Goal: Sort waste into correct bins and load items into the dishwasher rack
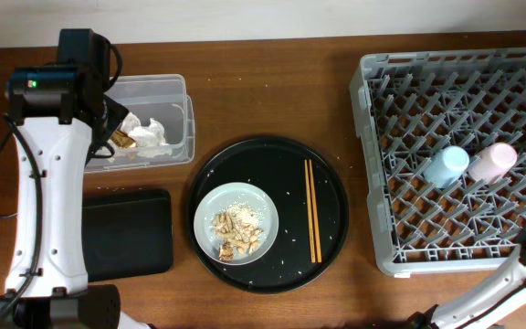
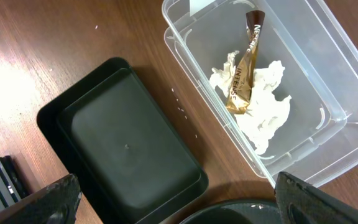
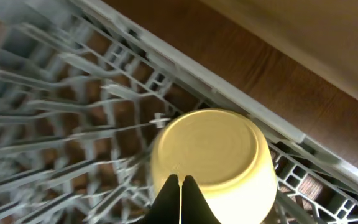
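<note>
The grey rack fills the 3 o'clock side. A round black tray sits at 6 o'clock, a flat black bin at 8 and a clear tub at 10. On the round tray, a grey bowl of food scraps lies at 8 o'clock and chopsticks at 3. A blue cup, a pink cup and an upturned yellow bowl are in the rack. Tissue and a brown wrapper lie in the tub. The left gripper gapes wide and empty. The right gripper is pinched closed on nothing.
</note>
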Robot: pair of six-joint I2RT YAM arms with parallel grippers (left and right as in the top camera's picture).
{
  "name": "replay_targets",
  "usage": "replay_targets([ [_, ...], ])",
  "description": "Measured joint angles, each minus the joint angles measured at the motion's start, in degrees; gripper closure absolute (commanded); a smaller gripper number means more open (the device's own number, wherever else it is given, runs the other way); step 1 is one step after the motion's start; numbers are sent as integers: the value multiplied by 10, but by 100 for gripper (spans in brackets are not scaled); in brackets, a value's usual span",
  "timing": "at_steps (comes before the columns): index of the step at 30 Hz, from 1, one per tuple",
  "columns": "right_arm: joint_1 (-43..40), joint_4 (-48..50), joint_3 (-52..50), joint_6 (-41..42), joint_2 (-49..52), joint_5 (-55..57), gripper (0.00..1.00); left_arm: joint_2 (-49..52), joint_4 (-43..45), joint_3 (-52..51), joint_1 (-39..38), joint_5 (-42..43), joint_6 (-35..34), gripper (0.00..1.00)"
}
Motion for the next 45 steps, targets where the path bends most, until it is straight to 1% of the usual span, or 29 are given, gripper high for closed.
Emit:
replay_targets([
  [5,-3,3,-1,0,34,49,96,0,0,0,0,0,0,1],
  [14,-10,-14,-14,0,35,73,96,0,0,0,0,0,0,1],
  [25,-18,-98,-15,0,22,39,96,0,0,0,0,0,0,1],
  [31,-15,-104,-21,0,-20,-35,96,0,0,0,0,0,0,1],
  [38,-15,-100,-22,1,-54,-88,96,0,0,0,0,0,0,1],
  [40,-15,-85,-23,2,-66,-135,96,0,0,0,0,0,0,1],
  [44,-11,-71,-24,10,-122,-318,94,0,0,0,0,0,0,1],
  [45,-7,-73,-24,12,-136,-349,94,0,0,0,0,0,0,1],
])
